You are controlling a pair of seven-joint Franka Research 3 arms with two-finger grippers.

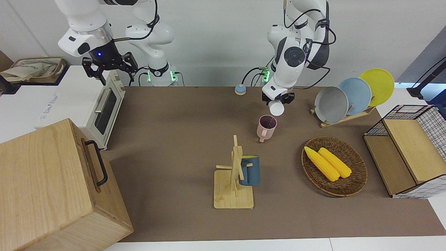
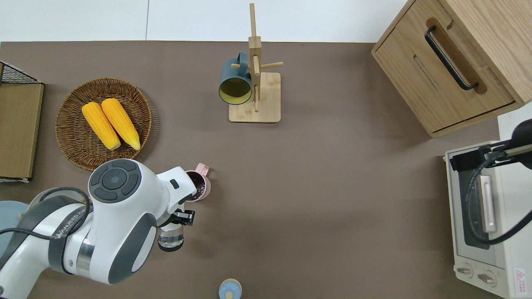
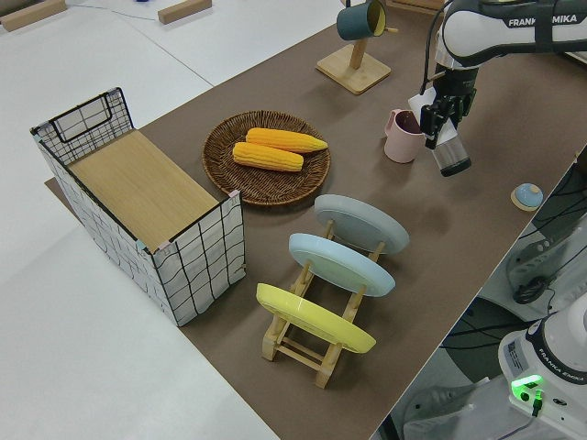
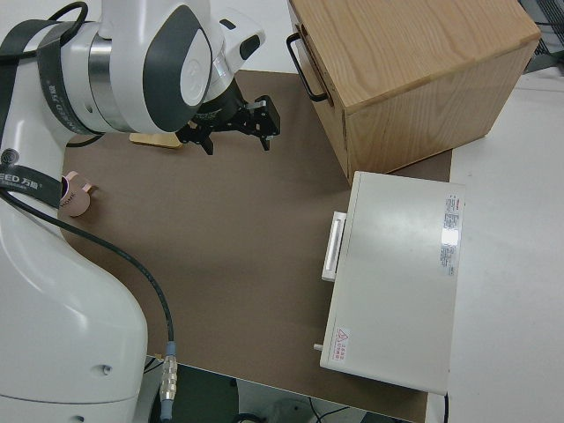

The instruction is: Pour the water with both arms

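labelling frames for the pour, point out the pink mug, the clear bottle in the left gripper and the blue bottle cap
small pink ceramic mug [image 1: 266, 129]: front view, outer wall below the rim
clear plastic bottle [image 3: 449, 156]: left side view, mid-body
round blue bottle cap [image 1: 240, 89]: front view, top face

Pink cup [image 2: 198, 186] — partly under arm

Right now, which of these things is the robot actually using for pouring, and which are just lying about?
In use:
left gripper
clear bottle it holds
pink mug

Lying about:
blue mug on wooden rack
corn basket
plates
toaster oven
small blue cap
right arm, parked
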